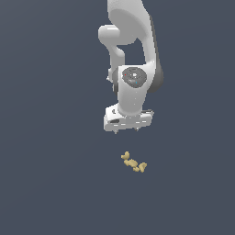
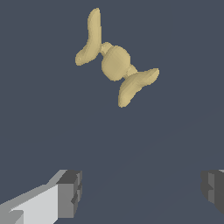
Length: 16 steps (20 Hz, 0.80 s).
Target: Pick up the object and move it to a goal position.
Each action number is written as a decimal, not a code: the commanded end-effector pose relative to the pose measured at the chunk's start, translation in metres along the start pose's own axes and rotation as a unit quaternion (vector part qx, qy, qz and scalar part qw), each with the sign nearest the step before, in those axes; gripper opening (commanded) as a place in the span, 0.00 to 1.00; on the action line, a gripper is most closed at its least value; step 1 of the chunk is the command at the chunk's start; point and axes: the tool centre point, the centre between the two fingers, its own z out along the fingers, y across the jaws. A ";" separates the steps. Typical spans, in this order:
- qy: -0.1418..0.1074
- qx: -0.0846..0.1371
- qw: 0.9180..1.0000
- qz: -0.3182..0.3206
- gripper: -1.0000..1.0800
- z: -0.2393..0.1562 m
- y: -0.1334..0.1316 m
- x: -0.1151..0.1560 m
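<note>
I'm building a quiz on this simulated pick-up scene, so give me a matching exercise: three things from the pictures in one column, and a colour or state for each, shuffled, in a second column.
Column A
1. small tan-yellow lumpy object
2. white gripper
3. dark grey fingertip pads

Column B
a. hangs open above the floor, holding nothing
b. lies on the dark floor, untouched
c. spread wide apart, with bare floor between them

Pairs: 1-b, 2-a, 3-c
</note>
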 end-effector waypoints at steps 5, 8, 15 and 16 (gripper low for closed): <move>0.001 -0.001 0.998 -0.066 0.96 0.006 -0.004 0.021; 0.002 -0.002 0.994 -0.108 0.96 0.010 -0.007 0.033; 0.006 -0.002 0.978 -0.210 0.96 0.020 -0.014 0.063; 0.007 -0.002 0.974 -0.224 0.96 0.022 -0.015 0.068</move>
